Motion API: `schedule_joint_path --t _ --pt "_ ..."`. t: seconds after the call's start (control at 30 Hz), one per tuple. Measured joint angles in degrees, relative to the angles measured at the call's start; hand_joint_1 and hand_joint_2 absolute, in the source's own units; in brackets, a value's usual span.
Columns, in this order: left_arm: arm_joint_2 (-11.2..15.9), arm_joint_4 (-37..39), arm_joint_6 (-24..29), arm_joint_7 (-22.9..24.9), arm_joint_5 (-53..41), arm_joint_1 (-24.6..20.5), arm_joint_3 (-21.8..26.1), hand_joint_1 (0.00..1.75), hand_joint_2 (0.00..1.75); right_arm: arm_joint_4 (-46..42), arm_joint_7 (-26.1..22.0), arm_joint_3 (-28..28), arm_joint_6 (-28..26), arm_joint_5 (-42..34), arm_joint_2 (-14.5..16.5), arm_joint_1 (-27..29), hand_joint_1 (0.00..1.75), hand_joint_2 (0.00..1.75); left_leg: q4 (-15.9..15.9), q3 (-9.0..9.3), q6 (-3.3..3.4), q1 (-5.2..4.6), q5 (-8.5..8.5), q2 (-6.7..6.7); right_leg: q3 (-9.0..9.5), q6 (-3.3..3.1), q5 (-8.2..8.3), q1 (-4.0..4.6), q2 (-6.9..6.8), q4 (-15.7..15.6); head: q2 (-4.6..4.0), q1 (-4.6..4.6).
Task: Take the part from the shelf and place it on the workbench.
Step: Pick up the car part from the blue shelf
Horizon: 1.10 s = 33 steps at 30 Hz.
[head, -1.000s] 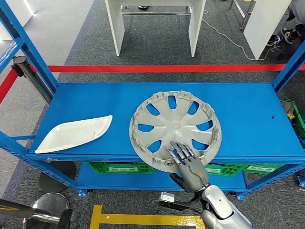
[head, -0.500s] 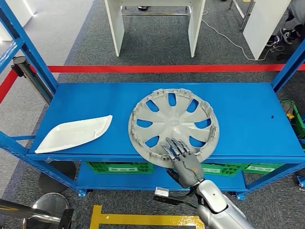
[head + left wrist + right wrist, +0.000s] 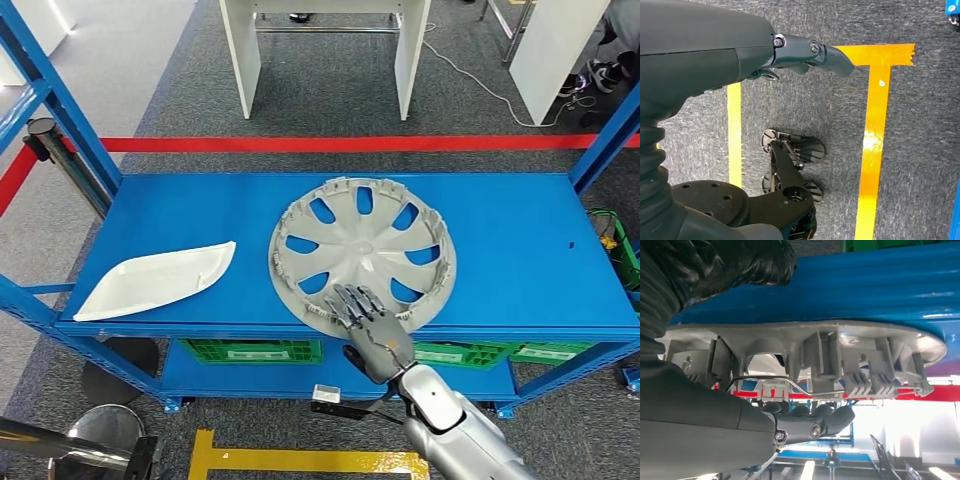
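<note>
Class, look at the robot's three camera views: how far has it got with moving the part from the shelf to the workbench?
Done: the right hand has reached the grey wheel cover, fingers lying over its near rim. In hand: securing a grip, thumb apparently below the rim. Left: lifting it off the blue shelf and carrying it to the workbench. The left hand hangs over the floor.

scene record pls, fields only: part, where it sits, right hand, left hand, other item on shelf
part: grey wheel cover, inner side up
location: flat on blue shelf, near edge overhanging the front
right hand: right hand fingers resting on the cover's near rim, thumb below the shelf edge
left hand: left hand hanging over grey carpet, holding nothing
other item: white curved panel at the shelf's left end
</note>
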Motion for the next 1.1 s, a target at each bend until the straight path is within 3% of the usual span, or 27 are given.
schedule_joint_path --t 0.17,0.2,0.3,0.33,1.1 --pt "-0.1 0.0 0.0 0.0 -0.1 0.0 0.0 0.0 1.75 1.0 0.5 0.5 0.4 0.6 0.3 -0.9 0.0 1.75 0.0 0.0 0.0 0.0 0.01 0.0 0.01 0.0 0.01 0.0 0.0 0.0 0.0 0.0" --pt "-0.1 0.0 0.0 0.0 -0.1 0.0 0.0 0.0 1.75 1.2 0.5 0.6 0.4 0.6 0.3 -1.0 0.13 1.75 0.0 0.0 0.0 0.0 0.01 0.0 0.01 0.0 0.01 0.0 0.0 0.0 0.0 0.0" --pt "-0.1 0.0 0.0 0.0 -0.1 0.0 0.0 0.0 1.75 1.6 1.1 0.8 0.4 1.0 0.4 -1.2 1.43 1.75 0.0 0.0 0.0 0.0 0.0 0.0 0.01 0.0 0.01 0.0 0.0 0.0 0.0 0.0" --pt "-0.1 0.0 0.0 0.0 -0.1 0.0 0.0 0.0 1.75 1.7 1.4 0.9 0.3 1.2 0.5 -1.3 1.74 1.75 0.0 0.0 0.0 0.0 0.0 0.0 0.01 0.0 0.01 0.0 0.0 0.0 0.0 0.0" --pt "-0.3 0.0 0.1 -0.3 -0.8 0.1 0.0 0.0 1.75 0.0 6.3 -0.9 -3.6 5.9 -0.2 -0.7 1.75 1.75 0.1 -0.04 0.01 -0.03 -0.01 -0.01 0.03 0.01 0.0 -0.01 -0.04 0.0 0.0 0.0"
